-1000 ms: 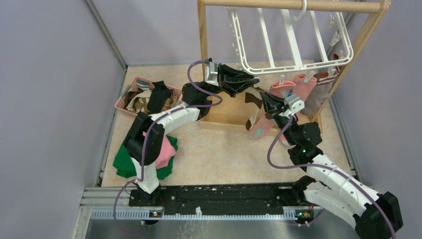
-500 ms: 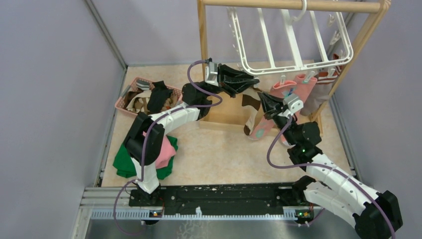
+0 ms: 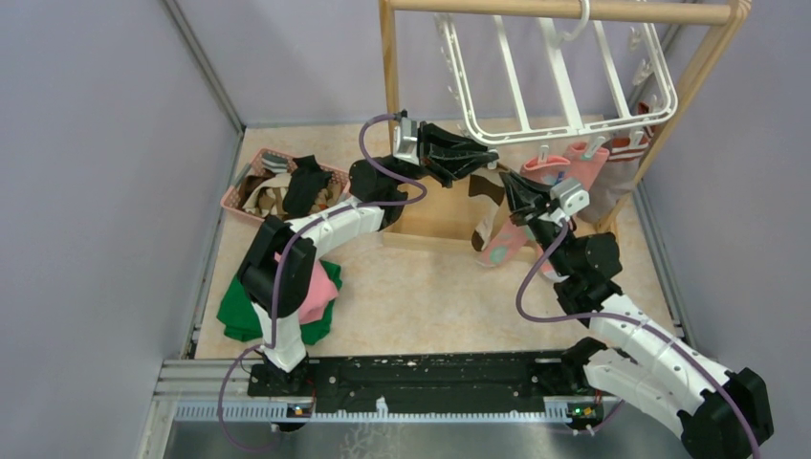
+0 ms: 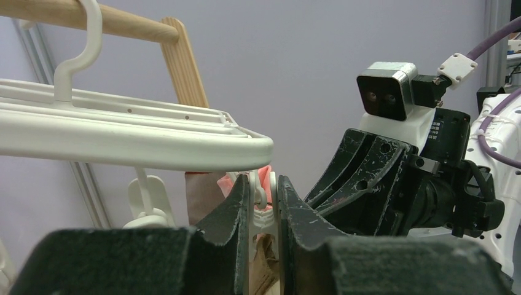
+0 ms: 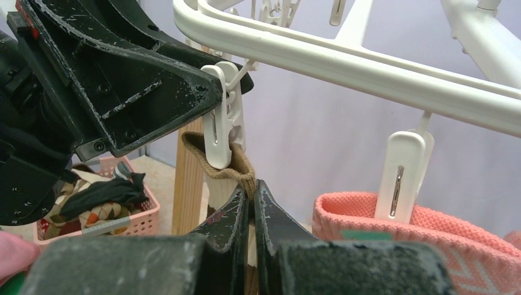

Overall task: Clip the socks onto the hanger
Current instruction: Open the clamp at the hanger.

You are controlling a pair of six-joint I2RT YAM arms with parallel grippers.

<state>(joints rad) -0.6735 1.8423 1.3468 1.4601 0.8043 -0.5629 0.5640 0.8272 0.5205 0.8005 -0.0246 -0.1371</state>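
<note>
Brown sock (image 5: 236,165) edge, pinched by right fingers (image 5: 278,222), touches hanger's (image 5: 368,64) rim clip (image 5: 221,120).

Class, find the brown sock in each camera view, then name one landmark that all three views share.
Top: brown sock hangs centre, below the hanger rim.
Left wrist: tan sliver low in the middle.
Right wrist: cuff centre-left, at a clip.
Shared: the white hanger rim.

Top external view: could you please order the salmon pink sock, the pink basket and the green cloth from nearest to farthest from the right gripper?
1. Salmon pink sock, hanging just right of the right gripper.
2. Pink basket, far left, toward the back.
3. Green cloth, front left.
</note>
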